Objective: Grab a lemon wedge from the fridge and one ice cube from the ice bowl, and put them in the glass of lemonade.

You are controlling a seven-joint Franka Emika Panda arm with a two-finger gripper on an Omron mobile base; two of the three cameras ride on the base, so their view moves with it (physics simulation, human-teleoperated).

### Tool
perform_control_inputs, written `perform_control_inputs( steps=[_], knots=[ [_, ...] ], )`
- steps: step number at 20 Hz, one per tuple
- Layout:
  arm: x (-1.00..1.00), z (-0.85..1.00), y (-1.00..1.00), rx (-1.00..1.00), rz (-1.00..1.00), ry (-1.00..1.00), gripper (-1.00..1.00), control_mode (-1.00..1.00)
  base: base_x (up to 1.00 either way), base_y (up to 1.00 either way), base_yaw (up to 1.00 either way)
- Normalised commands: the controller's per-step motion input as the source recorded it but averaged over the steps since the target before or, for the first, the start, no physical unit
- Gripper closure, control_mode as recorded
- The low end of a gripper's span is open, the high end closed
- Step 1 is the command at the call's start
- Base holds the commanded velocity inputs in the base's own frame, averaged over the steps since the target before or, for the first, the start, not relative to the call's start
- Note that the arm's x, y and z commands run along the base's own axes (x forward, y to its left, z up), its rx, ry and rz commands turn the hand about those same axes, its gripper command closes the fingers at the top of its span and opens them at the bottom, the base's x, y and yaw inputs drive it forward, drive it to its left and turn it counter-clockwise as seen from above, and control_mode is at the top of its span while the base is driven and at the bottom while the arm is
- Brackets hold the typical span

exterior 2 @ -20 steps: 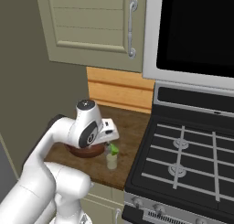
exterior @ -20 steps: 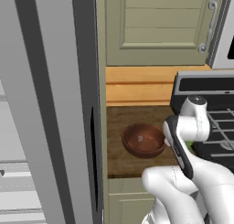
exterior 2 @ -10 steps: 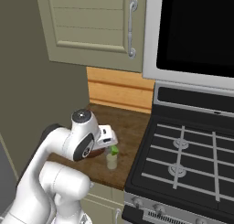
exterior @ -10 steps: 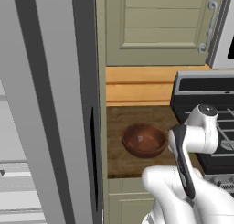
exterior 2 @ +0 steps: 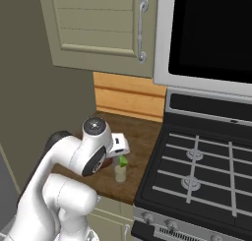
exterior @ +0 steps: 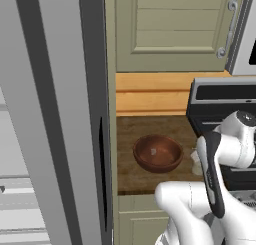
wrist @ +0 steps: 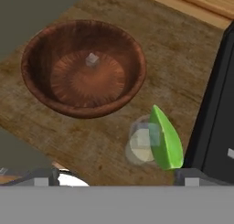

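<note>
The glass of lemonade (wrist: 139, 147) stands on the wooden counter just right of the ice bowl (wrist: 41, 88). The yellow-green lemon wedge (wrist: 165, 138) leans in the glass's mouth, and a pale squarish shape shows inside the glass. One small ice cube (wrist: 92, 59) lies in the middle of the bowl. My gripper (wrist: 116, 177) hangs open above the glass with nothing between its fingers. From the right base, the gripper (exterior 2: 119, 154) is directly over the wedge (exterior 2: 122, 161) and glass (exterior 2: 120, 173). The fridge (exterior: 50, 114) is the grey door at left, beside the bowl (exterior: 157, 153).
A black stove (exterior 2: 206, 166) borders the counter on the right, close to the glass. Beige cabinets (exterior 2: 98, 28) hang above, with a wood backsplash (exterior: 150, 94) behind. The counter's front edge (exterior: 150, 191) is just below the bowl.
The arm's wrist has swung to the right and sunk slightly. The hand stays open above the glass. Wedge, glass and bowl have not moved.
</note>
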Motion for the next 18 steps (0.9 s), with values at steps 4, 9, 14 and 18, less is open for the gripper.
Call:
perform_control_inputs(
  steps=[4,9,14,18],
  knots=[
    [-0.01,0.28,-0.14,0.14,0.0,-0.09,-1.0,-1.0,0.0,0.0,0.0],
    [-0.22,0.29,-0.04,0.15,0.0,-0.15,-1.0,-1.0,0.0,0.0,0.0],
    [-0.44,0.36,0.0,0.16,0.0,-0.18,-1.0,-1.0,0.0,0.0,0.0],
    [-0.66,0.37,0.08,0.11,0.07,-0.19,-1.0,-1.0,0.0,0.0,0.0]
  ],
)
